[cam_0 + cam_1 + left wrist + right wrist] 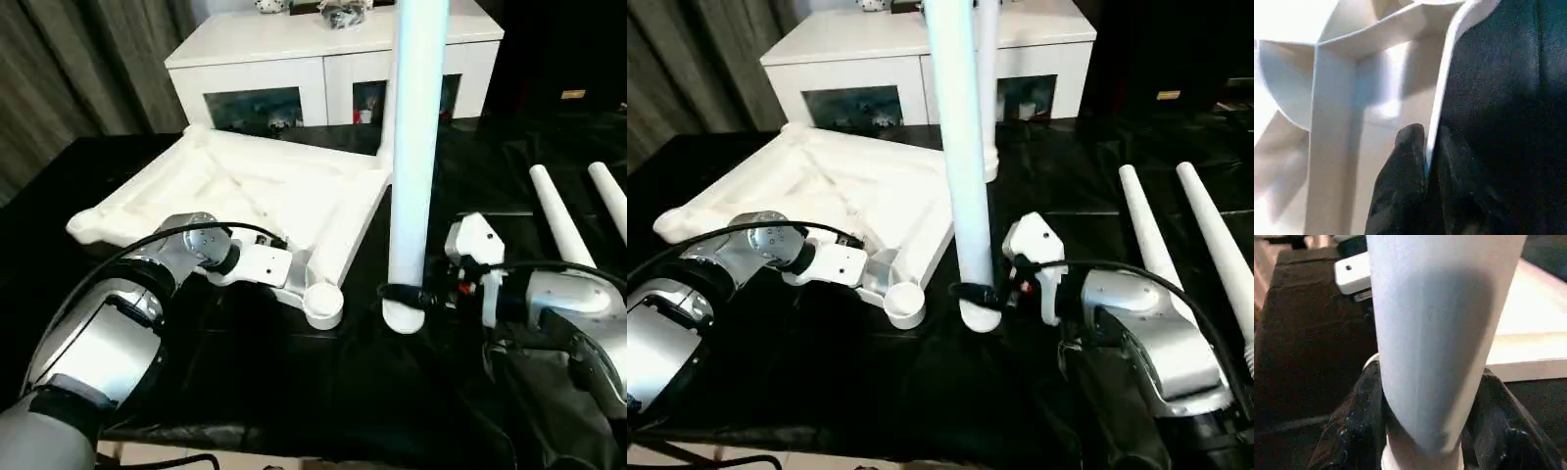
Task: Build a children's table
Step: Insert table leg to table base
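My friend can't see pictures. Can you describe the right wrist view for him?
The right end effector grips a thick white plastic tube leg standing upright above black cloth. The flat white plastic tabletop lies behind it.

Upright leg blocks passage beside tabletop.
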